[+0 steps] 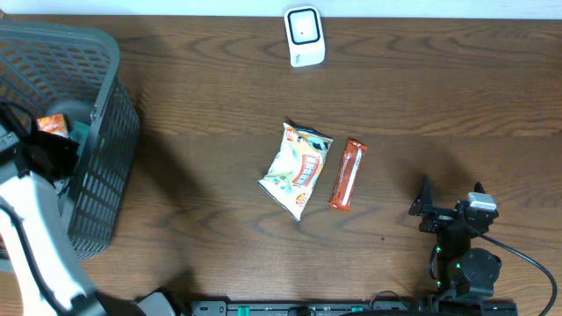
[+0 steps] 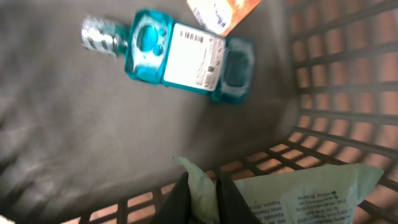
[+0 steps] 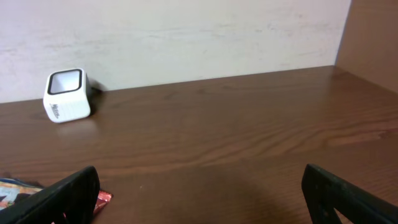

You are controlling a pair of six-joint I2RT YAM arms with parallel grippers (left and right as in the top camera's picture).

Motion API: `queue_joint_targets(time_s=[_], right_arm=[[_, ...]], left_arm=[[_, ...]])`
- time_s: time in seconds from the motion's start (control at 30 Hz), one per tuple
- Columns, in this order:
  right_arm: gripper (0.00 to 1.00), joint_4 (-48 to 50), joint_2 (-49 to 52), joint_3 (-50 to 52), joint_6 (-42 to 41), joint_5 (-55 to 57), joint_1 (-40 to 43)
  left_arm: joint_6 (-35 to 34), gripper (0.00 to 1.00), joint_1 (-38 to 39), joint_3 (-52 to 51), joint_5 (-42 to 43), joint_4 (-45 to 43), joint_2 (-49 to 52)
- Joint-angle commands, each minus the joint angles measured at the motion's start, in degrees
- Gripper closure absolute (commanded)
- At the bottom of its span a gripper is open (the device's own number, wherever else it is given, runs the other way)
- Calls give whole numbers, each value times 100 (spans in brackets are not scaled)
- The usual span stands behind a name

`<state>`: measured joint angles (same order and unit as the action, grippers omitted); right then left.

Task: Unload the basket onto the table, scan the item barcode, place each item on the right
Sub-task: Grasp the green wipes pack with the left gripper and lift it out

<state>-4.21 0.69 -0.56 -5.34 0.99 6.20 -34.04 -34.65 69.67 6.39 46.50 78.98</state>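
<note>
The left pincer (image 2: 200, 186) was clamped on the corner of a pale packet (image 2: 298, 196) inside the basket (image 2: 323, 93), the packet's body trailing off to its right. The right pincer (image 3: 202, 193) stood wide over the surface (image 3: 249, 124), the scanner (image 3: 65, 96) well ahead to its left.
</note>
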Motion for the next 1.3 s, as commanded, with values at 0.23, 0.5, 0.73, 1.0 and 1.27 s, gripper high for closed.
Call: queue_joint_targets(time_s=[0.23, 0.5, 0.73, 1.0, 1.27], right_arm=[[1, -2, -20, 26, 94, -28, 50], [1, -2, -20, 26, 94, -28, 50], [1, -2, -20, 26, 94, -28, 50], [1, -2, -20, 26, 94, -28, 50], [1, -2, -20, 26, 94, -28, 50]], left_arm=[[105, 93, 61, 37, 774, 11, -1471], [374, 93, 785, 37, 1097, -387, -1985], [892, 93, 1561, 37, 417, -713, -1998], [828, 93, 1572, 37, -1108, -942, -1687], [800, 93, 1572, 46, -1285, -2002, -1453]])
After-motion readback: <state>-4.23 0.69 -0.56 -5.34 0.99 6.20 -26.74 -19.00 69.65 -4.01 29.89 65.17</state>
